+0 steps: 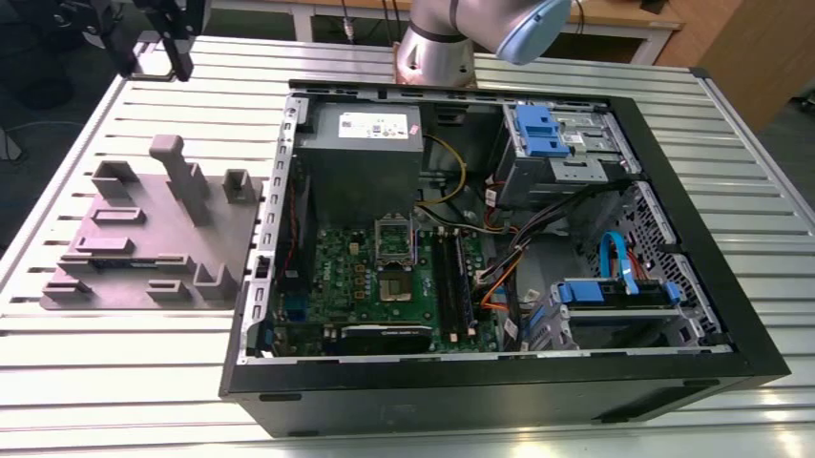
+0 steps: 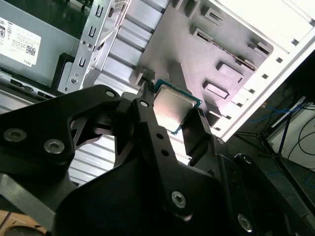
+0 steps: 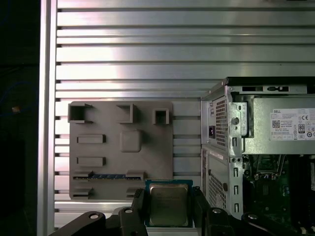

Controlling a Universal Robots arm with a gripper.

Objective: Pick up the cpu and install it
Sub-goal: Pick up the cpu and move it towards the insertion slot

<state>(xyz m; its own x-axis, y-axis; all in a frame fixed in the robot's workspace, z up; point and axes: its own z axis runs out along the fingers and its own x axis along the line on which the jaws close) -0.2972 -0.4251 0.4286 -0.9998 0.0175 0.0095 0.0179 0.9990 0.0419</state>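
Observation:
In both wrist views the cpu (image 2: pixel 173 107) (image 3: pixel 168 204), a small square chip with a pale metal top and a thin green edge, sits clamped between my black fingers (image 2: pixel 147 105) (image 3: pixel 139 197). My gripper (image 2: pixel 173 110) (image 3: pixel 169 202) is shut on it and hangs high over the slatted table, near the grey-purple fixture plate (image 3: pixel 120 147) (image 1: pixel 153 239). In the exterior view the gripper (image 1: pixel 159 43) is the dark shape at the far left. The metal-framed socket (image 1: pixel 392 284) with a dark centre lies on the green motherboard inside the open computer case (image 1: pixel 713 315).
A grey power-supply box (image 1: pixel 363 143) (image 3: pixel 285 123) fills the case's far corner beside the socket. Drive cages with blue parts (image 1: pixel 617 291), cables and memory slots (image 1: pixel 449 277) crowd the case. The fixture plate carries raised blocks (image 1: pixel 178 172) and a thin card (image 3: pixel 108 176) in a slot.

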